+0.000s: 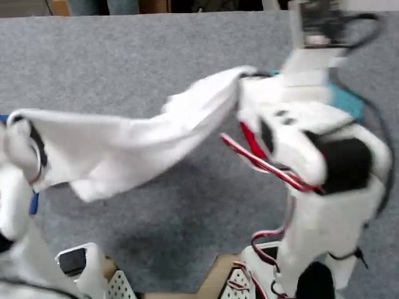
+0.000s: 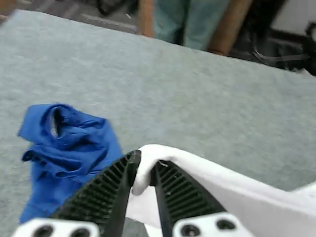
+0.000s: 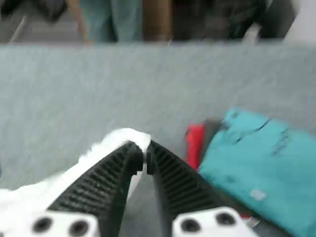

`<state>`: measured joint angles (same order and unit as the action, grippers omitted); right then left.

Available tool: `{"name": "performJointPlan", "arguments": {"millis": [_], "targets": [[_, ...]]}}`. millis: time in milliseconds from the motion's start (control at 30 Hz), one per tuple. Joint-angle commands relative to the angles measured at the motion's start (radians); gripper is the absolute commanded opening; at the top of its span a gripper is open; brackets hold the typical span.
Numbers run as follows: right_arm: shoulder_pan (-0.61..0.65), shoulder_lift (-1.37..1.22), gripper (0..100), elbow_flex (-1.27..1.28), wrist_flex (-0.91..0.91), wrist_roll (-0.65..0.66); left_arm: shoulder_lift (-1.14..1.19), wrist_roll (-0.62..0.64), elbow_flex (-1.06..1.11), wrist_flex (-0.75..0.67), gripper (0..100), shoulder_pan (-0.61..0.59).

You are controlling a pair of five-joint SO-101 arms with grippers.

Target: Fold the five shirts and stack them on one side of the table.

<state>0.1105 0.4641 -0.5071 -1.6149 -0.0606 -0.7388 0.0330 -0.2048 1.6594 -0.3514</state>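
Your white shirt (image 1: 143, 140) hangs stretched over the table (image 1: 112, 56), its long axis slanting from near left to far right. Your left gripper (image 2: 143, 170) pinches its left end and your right gripper (image 3: 144, 158) pinches its right end. The dark print on the folded teal shirt (image 3: 256, 163), far right, is too blurred to read.

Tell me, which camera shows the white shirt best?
The high view: the white shirt is stretched out there, almost whole. The left wrist view shows a corner pinched in the left gripper; the right wrist view an edge in the right gripper.
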Motion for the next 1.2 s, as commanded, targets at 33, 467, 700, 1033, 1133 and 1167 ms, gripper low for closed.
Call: {"name": "performJointPlan", "arguments": {"millis": [33, 467, 700, 1033, 1133, 1167], "targets": [[-0.175, 0.027, 1.3, -0.252, 0.063, 0.15, 0.269, 0.011, -0.547, 0.103, 3, 0.084], [-0.267, 0.016, 1.3, -0.492, 0.21, 0.199, 0.285, -0.043, -0.622, 0.101, 3, 0.097], [-0.08, -0.07, 1.3, -0.205, 0.331, 0.206, 0.23, -0.196, -0.407, 0.101, 3, 0.148], [-0.052, -0.053, 1.3, -0.2, 0.273, 0.206, 0.002, -0.293, -0.143, 0.1, 3, 0.148], [-0.052, -0.008, 1.3, -0.265, 0.196, 0.206, -0.121, -0.295, -0.127, 0.1, 3, 0.139], [-0.052, 0.008, 1.3, -0.292, 0.17, 0.206, -0.158, -0.295, -0.113, 0.1, 3, 0.139]]}}
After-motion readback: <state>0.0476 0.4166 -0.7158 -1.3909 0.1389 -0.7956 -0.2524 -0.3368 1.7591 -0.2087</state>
